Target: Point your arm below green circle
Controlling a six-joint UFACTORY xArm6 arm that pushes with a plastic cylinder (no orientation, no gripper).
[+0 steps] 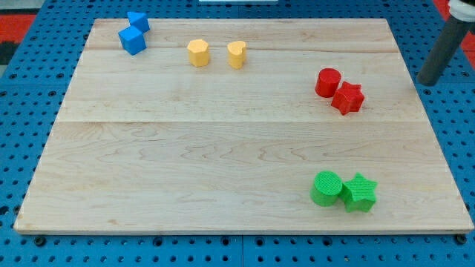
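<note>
1. At the view's top left, two blue blocks touch each other. The lower one is a blue cube (132, 40). The upper blue block (138, 21) sits right at the top edge of the wooden board (185, 148), and its shape is hard to make out.

2. A bit to the right, near the top, two yellow blocks stand side by side but apart. The left one looks like a yellow hexagon (197, 53). The right one looks like a yellow heart (236, 54), though it is small and not easy to read.

3. Further right, the red circle (327, 82) touches the red star (348, 98), which sits just below and to its right.

4. Near the view's bottom right, the green circle (326, 188) touches the green star (360, 192) on its right. Both sit close to the bottom edge of the board.

5. At the view's top right corner, my rod comes in tilted — its upper part is cut off by the picture's edge. My tip (427, 81) is off the wooden board, over the blue peg surface (453, 111). It is well apart from the green circle, far above it and to its right. The red star is the nearest block, to the tip's left.

6. There is no pincer on this arm — just the plain rod, holding nothing.
</note>
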